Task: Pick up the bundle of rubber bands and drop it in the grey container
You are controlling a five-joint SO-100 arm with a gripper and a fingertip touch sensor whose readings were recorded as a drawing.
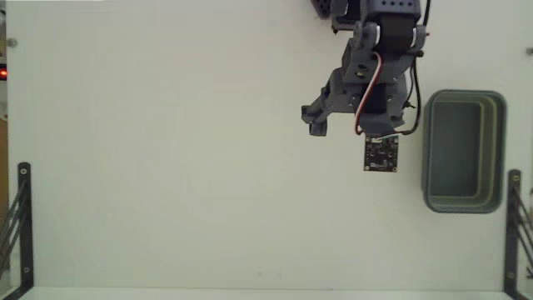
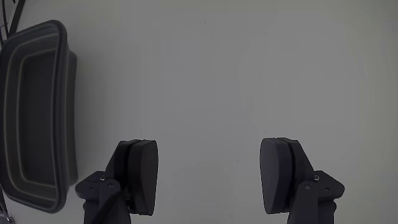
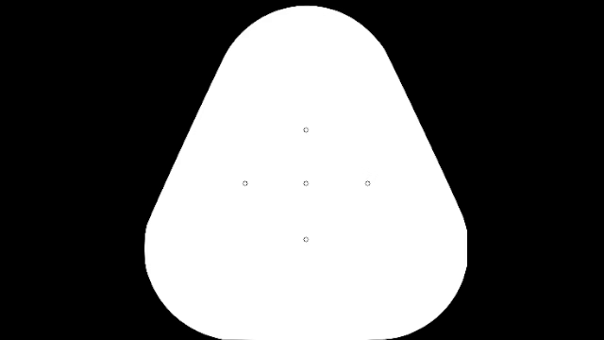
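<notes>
The grey container [image 1: 463, 198] — a rounded-cornered plastic tub with a thick raised rim — sits on the matte white surface [image 1: 166, 167]; the fingers [image 2: 142, 174] are spread wide, holding nothing.

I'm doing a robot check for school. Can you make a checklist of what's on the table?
Surface: plain white table, bare where visible.
Job's things: grey-green rectangular plastic tub, looks empty; rubber band ball not seen.
Clutter: nothing seen.
Gripper: dark two-finger gripper, open, nothing between fingers.
Cables: red and white wires on arm, beside small black square circuit board.
Surroundings: black metal brackets at both table edges.
</notes>
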